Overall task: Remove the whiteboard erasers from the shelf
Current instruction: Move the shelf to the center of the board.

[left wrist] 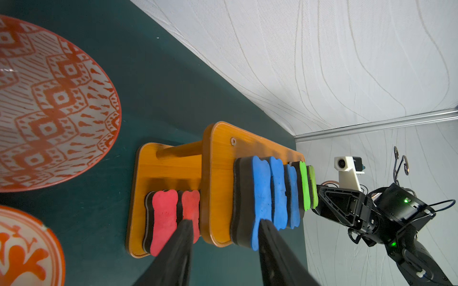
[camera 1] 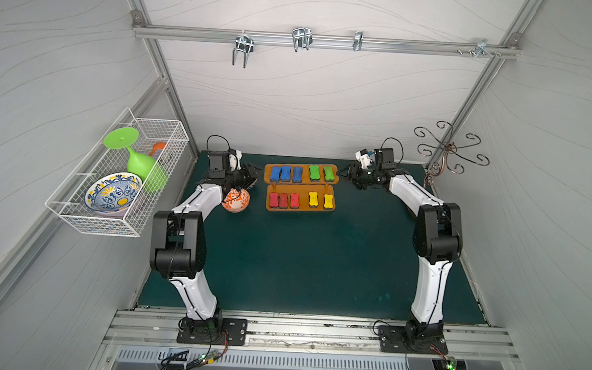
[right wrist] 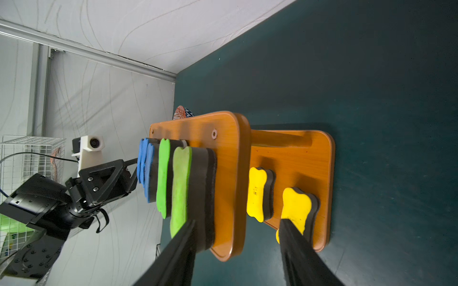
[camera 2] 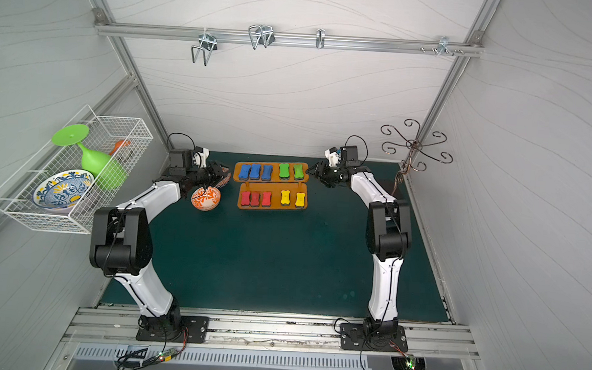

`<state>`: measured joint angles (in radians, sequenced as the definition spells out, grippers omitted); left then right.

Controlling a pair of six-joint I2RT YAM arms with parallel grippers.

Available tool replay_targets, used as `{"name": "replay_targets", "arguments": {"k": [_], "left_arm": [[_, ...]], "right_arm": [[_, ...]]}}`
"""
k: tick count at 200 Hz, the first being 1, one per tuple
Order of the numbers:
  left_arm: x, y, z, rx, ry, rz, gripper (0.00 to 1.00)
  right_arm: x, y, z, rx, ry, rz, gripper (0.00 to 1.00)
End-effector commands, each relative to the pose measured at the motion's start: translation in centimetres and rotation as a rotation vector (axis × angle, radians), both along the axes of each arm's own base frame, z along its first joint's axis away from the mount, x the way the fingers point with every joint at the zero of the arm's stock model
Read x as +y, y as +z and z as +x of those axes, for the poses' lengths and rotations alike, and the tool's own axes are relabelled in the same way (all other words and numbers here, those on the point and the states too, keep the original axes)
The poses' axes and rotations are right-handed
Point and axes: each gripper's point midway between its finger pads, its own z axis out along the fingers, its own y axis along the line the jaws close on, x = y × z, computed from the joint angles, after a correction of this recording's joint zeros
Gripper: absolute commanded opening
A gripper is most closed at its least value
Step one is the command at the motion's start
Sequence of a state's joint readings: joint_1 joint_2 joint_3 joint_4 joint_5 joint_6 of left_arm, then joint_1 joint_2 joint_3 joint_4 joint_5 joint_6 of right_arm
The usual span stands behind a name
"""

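Note:
The orange-brown two-tier shelf stands at the back middle of the dark mat. Its upper board carries three blue whiteboard erasers and two green ones. The lower board carries three red ones and two yellow ones. My left gripper is level with the shelf's left end, open, nothing between its fingers. My right gripper is at the shelf's right end, also open and empty; in the right wrist view its fingertips frame the upper board's edge.
An upturned orange-flowered bowl sits left of the shelf, and a red-patterned bowl lies under my left gripper. A white wire basket on the left wall holds a green goblet and a blue-yellow bowl. A scrolled metal stand occupies the back right corner.

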<state>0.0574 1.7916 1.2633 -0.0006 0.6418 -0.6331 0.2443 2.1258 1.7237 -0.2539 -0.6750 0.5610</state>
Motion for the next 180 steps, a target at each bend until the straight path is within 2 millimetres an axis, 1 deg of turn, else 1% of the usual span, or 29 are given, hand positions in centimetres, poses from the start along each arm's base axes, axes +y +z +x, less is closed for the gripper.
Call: {"name": "replay_targets", "arguments": {"k": [1, 34, 66, 80, 125, 153, 180], "left_arm": [[-0.8, 0.2, 0.7, -0.02, -0.022, -0.025, 0.46], [-1.7, -0.6, 0.8, -0.001, -0.042, -0.025, 0.45], [-1.7, -1.1, 1.0, 0.012, -0.042, -0.025, 0.4], [-1.7, -1.2, 1.2, 0.015, -0.042, -0.029, 0.35], [-1.8, -1.8, 1.3, 0.027, -0.046, -0.036, 0.22], [-2.0, -1.9, 1.5, 0.031, -0.043, -0.054, 0.19], [-2.2, -2.0, 1.5, 0.035, -0.041, -0.072, 0.15]], "right_arm": [[0.9, 0.1, 0.4, 0.01, 0.017, 0.045, 0.56], [1.3, -0.4, 0.5, 0.027, 0.02, 0.065, 0.54], [1.5, -0.6, 0.6, 0.042, 0.027, 0.092, 0.5], [1.8, -0.6, 0.5, 0.046, 0.033, 0.102, 0.48], [2.3, -1.1, 0.2, 0.063, 0.046, 0.121, 0.37], [2.4, -0.9, -0.2, 0.067, 0.049, 0.137, 0.28], [2.3, -0.9, -0.5, 0.069, 0.047, 0.137, 0.23]]}}
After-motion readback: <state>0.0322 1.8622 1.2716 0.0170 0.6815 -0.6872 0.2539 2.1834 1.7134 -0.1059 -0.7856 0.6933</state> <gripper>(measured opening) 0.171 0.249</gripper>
